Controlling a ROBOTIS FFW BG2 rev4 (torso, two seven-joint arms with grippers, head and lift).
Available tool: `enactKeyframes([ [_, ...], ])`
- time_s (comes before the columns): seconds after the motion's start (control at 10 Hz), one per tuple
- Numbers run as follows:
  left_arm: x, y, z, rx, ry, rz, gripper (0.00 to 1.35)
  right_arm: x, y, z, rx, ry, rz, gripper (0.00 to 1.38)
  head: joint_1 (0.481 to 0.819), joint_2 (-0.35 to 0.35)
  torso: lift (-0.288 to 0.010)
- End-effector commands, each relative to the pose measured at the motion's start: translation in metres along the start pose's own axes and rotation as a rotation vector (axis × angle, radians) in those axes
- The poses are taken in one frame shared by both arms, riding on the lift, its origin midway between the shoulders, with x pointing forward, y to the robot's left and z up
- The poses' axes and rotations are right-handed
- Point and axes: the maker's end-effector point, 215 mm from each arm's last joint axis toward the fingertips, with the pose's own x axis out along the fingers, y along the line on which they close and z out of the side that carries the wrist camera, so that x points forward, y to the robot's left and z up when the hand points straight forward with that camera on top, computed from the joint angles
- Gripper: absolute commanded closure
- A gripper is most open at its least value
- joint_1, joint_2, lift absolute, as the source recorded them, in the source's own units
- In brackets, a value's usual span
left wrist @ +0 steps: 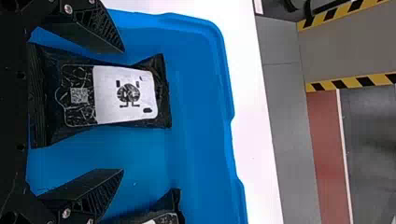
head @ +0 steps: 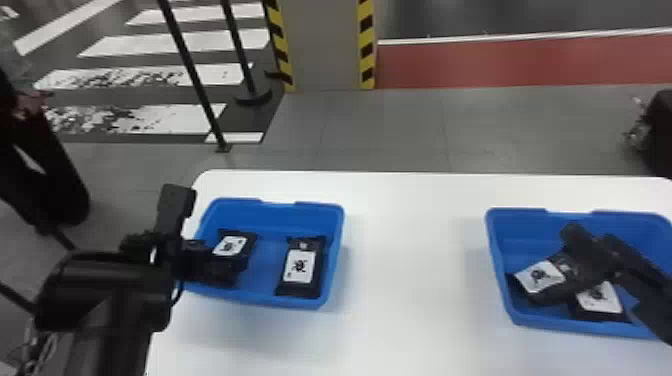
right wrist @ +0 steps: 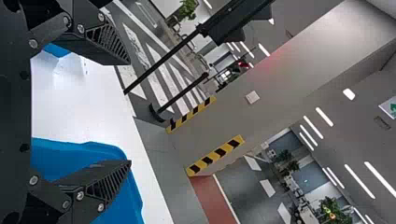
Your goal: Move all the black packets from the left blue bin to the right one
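Left gripper (head: 207,240) at left bin (head: 270,260), fingers apart, one packet (left wrist: 123,93) lying between them; arm blocks my head view, so touching or not, I can't tell. Second packet (head: 301,267) lies beside it, on right side of bin. My right gripper (head: 597,241) hangs over right bin (head: 507,235), fingers spread, two packets (head: 600,299) below.

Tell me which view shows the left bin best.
The head view: it takes in most of the left bin, the left gripper covering part. The left wrist view shows its inside and far rim closer; the right wrist view, a corner.
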Motion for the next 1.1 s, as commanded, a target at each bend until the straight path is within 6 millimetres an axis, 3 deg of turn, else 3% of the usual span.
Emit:
enactKeyframes([
  [0.0, 0.01, 0.0, -0.008, -0.007, 0.025, -0.007, 0.12, -0.001, 0.0, -0.003, 0.009, 0.007, 0.002, 0.3, 0.695, 0.183, -0.11],
  [0.3, 0.014, 0.006, -0.022, -0.011, 0.073, 0.03, 0.19, -0.001, 0.0, -0.009, 0.022, 0.021, 0.006, 0.3, 0.695, 0.195, -0.11],
  [0.4, 0.014, 0.005, -0.031, -0.029, 0.118, 0.043, 0.47, -0.002, -0.001, -0.013, 0.036, 0.023, 0.007, 0.3, 0.695, 0.2, -0.11],
  [0.5, 0.013, 0.006, -0.036, -0.03, 0.15, 0.062, 0.67, -0.003, 0.0, -0.013, 0.041, 0.023, 0.011, 0.3, 0.695, 0.202, -0.11],
  [0.7, 0.011, 0.012, -0.04, -0.038, 0.168, 0.085, 0.61, -0.003, 0.001, -0.015, 0.049, 0.027, 0.014, 0.3, 0.695, 0.211, -0.11],
  [0.9, 0.012, 0.009, -0.027, -0.002, 0.147, 0.085, 1.11, -0.004, 0.001, -0.019, 0.057, 0.035, 0.015, 0.3, 0.695, 0.218, -0.11],
  [1.0, 0.013, 0.004, -0.015, 0.022, 0.121, 0.08, 1.12, -0.004, 0.001, -0.021, 0.062, 0.038, 0.016, 0.3, 0.695, 0.216, -0.11],
])
